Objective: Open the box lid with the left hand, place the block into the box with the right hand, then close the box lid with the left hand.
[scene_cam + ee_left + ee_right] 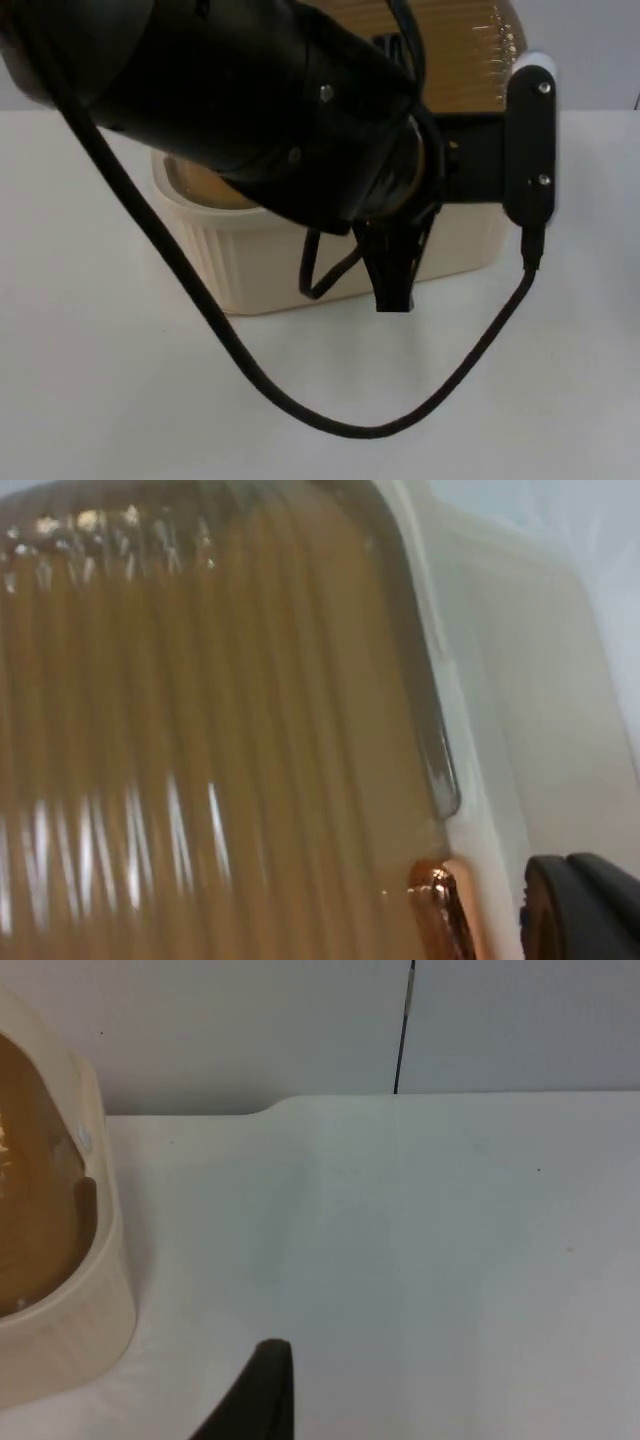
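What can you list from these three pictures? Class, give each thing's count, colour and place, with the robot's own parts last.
box: one, cream with ribbed sides, on the table beneath the left arm.
lid: one, amber see-through with ridges, raised at the box's far side; seen close up from the left wrist.
table: one, white, under everything.
wall: one, grey, behind the table.
left pincer: one, black, hanging in front of the box's near wall.
right pincer: one, black, over bare table beside the box.
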